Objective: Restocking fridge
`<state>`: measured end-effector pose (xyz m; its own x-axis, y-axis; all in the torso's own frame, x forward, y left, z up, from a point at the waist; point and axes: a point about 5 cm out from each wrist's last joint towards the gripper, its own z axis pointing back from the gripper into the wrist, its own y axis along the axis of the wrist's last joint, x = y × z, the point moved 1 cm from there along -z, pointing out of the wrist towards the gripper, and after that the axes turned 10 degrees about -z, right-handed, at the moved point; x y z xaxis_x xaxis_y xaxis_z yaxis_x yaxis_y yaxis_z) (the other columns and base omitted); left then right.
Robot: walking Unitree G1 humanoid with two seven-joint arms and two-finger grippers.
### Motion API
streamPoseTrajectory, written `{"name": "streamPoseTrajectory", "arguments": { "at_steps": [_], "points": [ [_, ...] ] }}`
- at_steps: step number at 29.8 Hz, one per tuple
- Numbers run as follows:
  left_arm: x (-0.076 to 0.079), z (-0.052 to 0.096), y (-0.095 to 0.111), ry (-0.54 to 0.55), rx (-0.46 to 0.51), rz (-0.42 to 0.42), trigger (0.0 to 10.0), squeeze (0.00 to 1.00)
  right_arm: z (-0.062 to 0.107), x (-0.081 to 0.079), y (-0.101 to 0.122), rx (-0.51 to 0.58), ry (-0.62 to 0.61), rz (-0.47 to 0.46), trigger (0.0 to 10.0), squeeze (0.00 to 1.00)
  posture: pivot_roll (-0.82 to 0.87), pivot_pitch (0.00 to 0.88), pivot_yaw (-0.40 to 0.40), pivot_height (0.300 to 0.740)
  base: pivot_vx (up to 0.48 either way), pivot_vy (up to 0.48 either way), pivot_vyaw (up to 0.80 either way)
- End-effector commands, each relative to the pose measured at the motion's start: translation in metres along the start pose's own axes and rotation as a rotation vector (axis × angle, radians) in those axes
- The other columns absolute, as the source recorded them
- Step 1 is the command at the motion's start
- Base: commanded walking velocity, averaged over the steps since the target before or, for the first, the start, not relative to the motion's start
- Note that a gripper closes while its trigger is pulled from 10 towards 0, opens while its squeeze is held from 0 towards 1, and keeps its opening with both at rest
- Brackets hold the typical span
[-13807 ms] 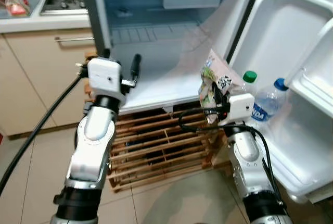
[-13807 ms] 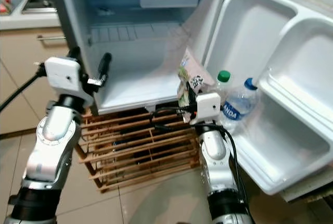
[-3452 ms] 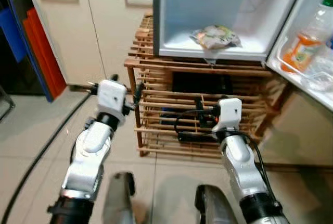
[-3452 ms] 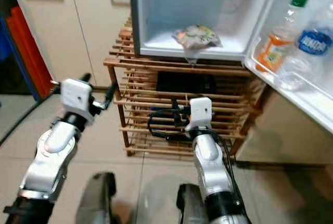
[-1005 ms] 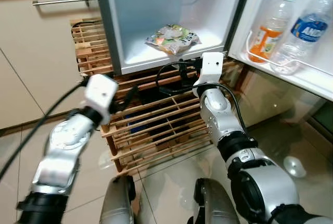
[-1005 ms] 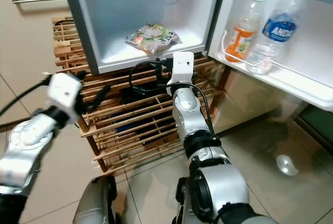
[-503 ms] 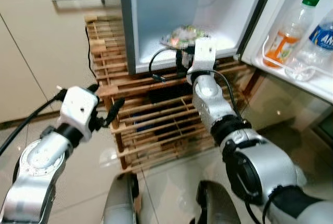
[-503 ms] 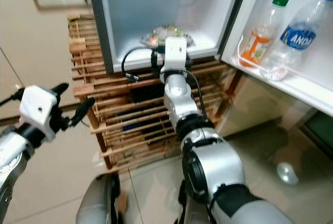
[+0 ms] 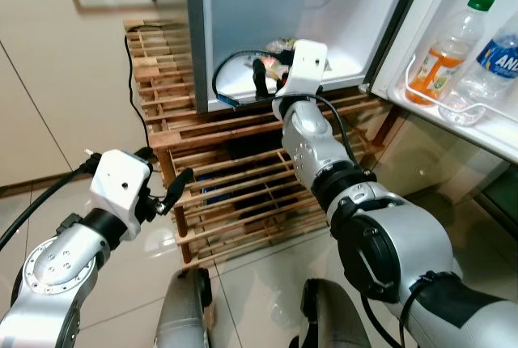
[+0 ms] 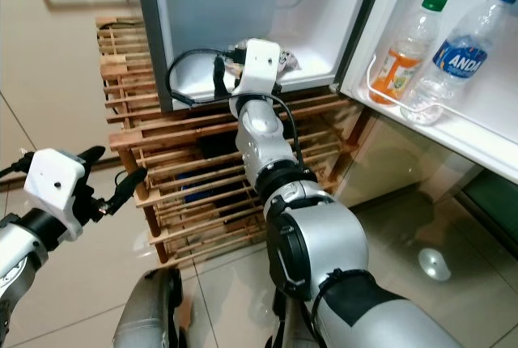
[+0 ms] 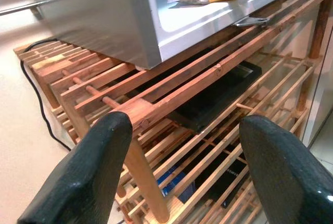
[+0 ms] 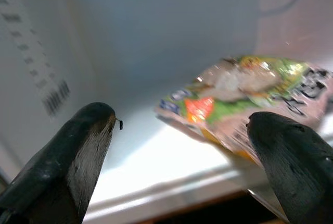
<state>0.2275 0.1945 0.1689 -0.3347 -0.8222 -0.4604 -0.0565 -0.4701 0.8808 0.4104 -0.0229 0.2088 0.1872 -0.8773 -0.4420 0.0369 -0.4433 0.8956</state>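
A colourful snack packet [image 12: 244, 91] lies on the white floor of the open fridge [image 9: 243, 24]; in the left eye view the packet [image 9: 278, 44] peeks out behind my right wrist. My right gripper [image 9: 269, 74] is raised to the front lip of the fridge compartment, open and holding nothing, with the packet just beyond its fingertips [image 12: 99, 117]. My left gripper [image 9: 166, 171] hangs low in front of the wooden rack [image 11: 156, 109], open and holding nothing. An orange drink bottle [image 9: 453, 44] and a water bottle [image 9: 498, 61] stand in the door shelf.
The fridge sits on a slatted wooden rack [image 9: 235, 178] with a black device on its shelf [image 11: 218, 96]. Beige cabinets [image 9: 81, 65] are on the left, a black cable [image 9: 133, 81] runs down by the rack. The open fridge door [image 9: 469, 113] juts out on the right above tiled floor.
My right gripper has come down and over to the fridge opening, close to the packet. The left arm has dropped lower and back. The head camera has shifted slightly.
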Motion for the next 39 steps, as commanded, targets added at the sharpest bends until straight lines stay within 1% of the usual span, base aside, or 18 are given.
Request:
{"name": "streamPoseTrajectory", "arguments": {
  "at_steps": [1, 4, 7, 9, 10, 15, 20, 23, 27, 29, 30, 31, 33, 34, 35, 36, 38, 39],
  "points": [
    [0.001, 0.005, 0.004, 0.003, 0.001, 0.001, 10.0, 0.00, -0.002, -0.005, 0.003, 0.000, -0.007, 0.005, 10.0, 0.00, 0.27, 0.014, -0.083, 0.591, 0.000, 0.000, 0.00],
    [0.007, 0.006, 0.004, -0.020, -0.003, 0.006, 10.0, 0.00, -0.003, -0.001, 0.005, -0.008, -0.047, -0.022, 10.0, 0.00, 0.27, 0.025, -0.082, 0.591, 0.000, 0.000, 0.00],
    [0.010, 0.007, 0.005, -0.031, -0.007, 0.011, 10.0, 0.00, -0.004, 0.003, 0.006, -0.035, -0.087, -0.129, 10.0, 0.00, 0.28, 0.038, -0.083, 0.591, 0.000, 0.000, 0.00],
    [0.010, 0.008, 0.006, -0.032, -0.007, 0.012, 10.0, 0.00, -0.005, 0.002, 0.007, -0.042, -0.086, -0.157, 10.0, 0.00, 0.28, 0.040, -0.084, 0.591, 0.000, 0.000, 0.00],
    [0.012, 0.010, 0.007, -0.037, -0.014, 0.015, 10.0, 0.00, -0.007, -0.005, 0.011, -0.072, -0.060, -0.289, 10.0, 0.00, 0.30, 0.055, -0.088, 0.591, 0.000, 0.000, 0.00],
    [0.015, 0.014, 0.008, -0.039, -0.022, 0.019, 10.0, 0.00, -0.009, -0.009, 0.015, -0.079, -0.062, -0.406, 10.0, 0.00, 0.32, 0.066, -0.092, 0.591, 0.000, 0.000, 0.00],
    [0.021, 0.019, 0.006, -0.046, -0.043, 0.036, 10.0, 0.00, -0.009, -0.044, 0.018, -0.124, 0.142, -0.440, 10.0, 0.00, 0.33, 0.086, -0.093, 0.591, 0.000, 0.000, 0.00],
    [0.022, 0.017, 0.007, -0.049, -0.042, 0.039, 10.0, 0.00, -0.007, -0.053, 0.016, -0.140, 0.195, -0.405, 10.0, 0.00, 0.32, 0.088, -0.094, 0.591, 0.000, 0.000, 0.00],
    [0.022, 0.009, 0.010, -0.031, -0.020, 0.051, 10.0, 0.00, -0.007, -0.059, 0.020, -0.086, 0.239, -0.252, 10.0, 0.00, 0.28, 0.089, -0.092, 0.591, 0.000, 0.000, 0.00],
    [0.022, 0.005, 0.010, -0.024, -0.012, 0.055, 10.0, 0.00, -0.006, -0.054, 0.019, -0.035, 0.220, -0.105, 10.0, 0.00, 0.26, 0.081, -0.092, 0.591, 0.000, 0.000, 0.00],
    [0.023, 0.000, 0.010, -0.023, 0.000, 0.058, 10.0, 0.00, -0.005, -0.046, 0.018, 0.005, 0.203, -0.054, 10.0, 0.00, 0.23, 0.064, -0.088, 0.591, 0.000, 0.000, 0.00],
    [0.026, -0.008, 0.012, -0.023, 0.020, 0.071, 10.0, 0.00, -0.001, -0.029, 0.012, 0.060, 0.167, 0.040, 10.0, 0.00, 0.20, 0.051, -0.085, 0.591, 0.000, 0.000, 0.00],
    [0.027, -0.012, 0.012, -0.024, 0.027, 0.078, 10.0, 0.00, 0.001, -0.022, 0.008, 0.076, 0.157, 0.062, 10.0, 0.00, 0.19, 0.042, -0.085, 0.591, 0.000, 0.000, 0.00],
    [0.029, -0.020, 0.012, -0.030, 0.046, 0.086, 10.0, 0.00, 0.011, 0.001, -0.005, 0.127, 0.137, 0.141, 10.0, 0.00, 0.14, 0.009, -0.076, 0.591, 0.000, 0.000, 0.00],
    [0.029, -0.020, 0.012, -0.030, 0.046, 0.086, 10.0, 0.00, 0.011, 0.001, -0.005, 0.127, 0.137, 0.141, 10.0, 0.00, 0.14, 0.009, -0.076, 0.591, 0.000, 0.000, 0.00],
    [0.028, -0.030, 0.010, -0.028, 0.055, 0.102, 10.0, 0.00, 0.022, 0.021, -0.017, 0.141, 0.116, 0.187, 10.0, 0.00, 0.11, 0.000, -0.070, 0.591, 0.000, 0.000, 0.00],
    [0.028, -0.034, 0.009, -0.025, 0.056, 0.113, 10.0, 0.00, 0.026, 0.028, -0.022, 0.142, 0.106, 0.203, 10.0, 0.00, 0.10, 0.000, -0.068, 0.591, 0.000, 0.000, 0.00],
    [0.024, -0.044, 0.006, -0.011, 0.053, 0.133, 10.0, 0.00, 0.035, 0.043, -0.028, 0.155, 0.091, 0.218, 10.0, 0.00, 0.06, 0.000, -0.059, 0.591, 0.000, 0.000, 0.00]
  ]
}}
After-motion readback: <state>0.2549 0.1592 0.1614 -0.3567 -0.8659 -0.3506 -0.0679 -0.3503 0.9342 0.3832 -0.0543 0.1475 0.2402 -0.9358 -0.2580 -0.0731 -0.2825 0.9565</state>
